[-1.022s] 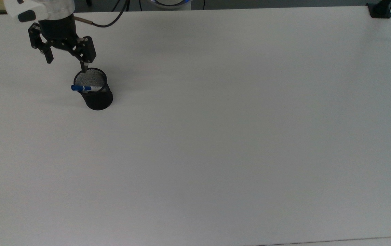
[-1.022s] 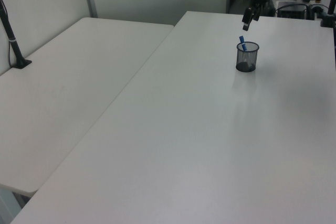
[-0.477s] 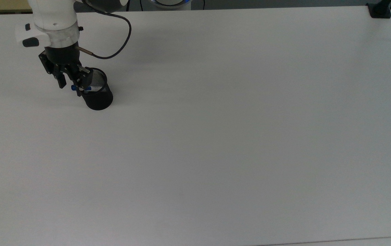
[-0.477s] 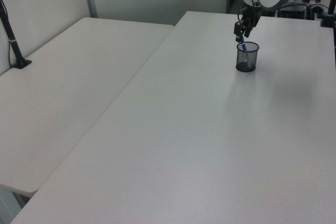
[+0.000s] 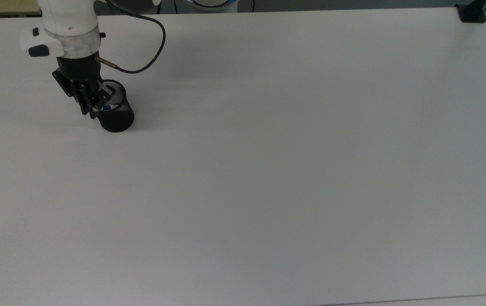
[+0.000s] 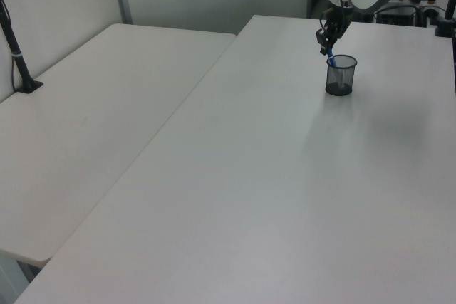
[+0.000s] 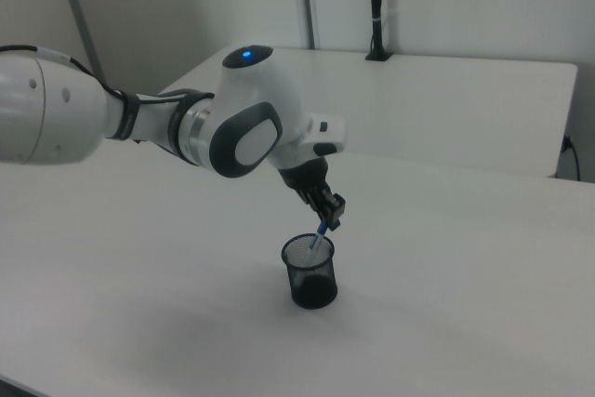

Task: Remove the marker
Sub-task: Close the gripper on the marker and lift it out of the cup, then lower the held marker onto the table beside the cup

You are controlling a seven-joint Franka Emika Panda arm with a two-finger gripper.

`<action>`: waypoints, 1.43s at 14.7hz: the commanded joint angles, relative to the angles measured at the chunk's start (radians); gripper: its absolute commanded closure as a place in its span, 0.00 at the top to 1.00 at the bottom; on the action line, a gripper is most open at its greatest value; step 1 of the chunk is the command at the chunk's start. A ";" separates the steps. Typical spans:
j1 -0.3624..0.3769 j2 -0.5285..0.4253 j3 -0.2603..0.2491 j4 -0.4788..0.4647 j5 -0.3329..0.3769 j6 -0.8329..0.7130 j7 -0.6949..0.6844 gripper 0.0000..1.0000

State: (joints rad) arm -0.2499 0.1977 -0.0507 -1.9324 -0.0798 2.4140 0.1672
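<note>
Top view: a wide white tabletop (image 5: 294, 170) takes up nearly the whole scene, with a black clamp (image 5: 472, 12) fixed at its far right corner. In the left view a second white table (image 6: 92, 126) stands alongside, a black post (image 6: 14, 48) clamped at its edge, and pale partition walls rise behind. No writing can be read anywhere — any print on the marker is too small to make out. The white arm (image 7: 139, 127) reaches in and tilts downward, its black gripper (image 5: 94, 108) over the rim of the black mesh cup (image 5: 117, 119) near the top view's upper left. The jaws are clamped on the blue cap of the marker (image 7: 319, 233), which leans inside the cup with its upper end above the rim.
</note>
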 commanded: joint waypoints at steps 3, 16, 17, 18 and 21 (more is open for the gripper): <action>0.009 -0.112 0.003 0.094 0.029 -0.151 0.034 0.00; 0.064 -0.005 0.152 0.159 0.082 -0.469 -0.258 0.00; 0.078 0.012 0.152 0.142 0.062 -0.432 -0.256 0.00; 0.087 0.026 0.152 0.124 0.052 -0.385 -0.252 0.00; 0.106 0.094 0.152 0.102 0.043 -0.282 -0.232 0.00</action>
State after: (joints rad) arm -0.1659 0.2552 0.1085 -1.8020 -0.0176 2.0497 -0.0698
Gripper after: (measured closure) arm 0.815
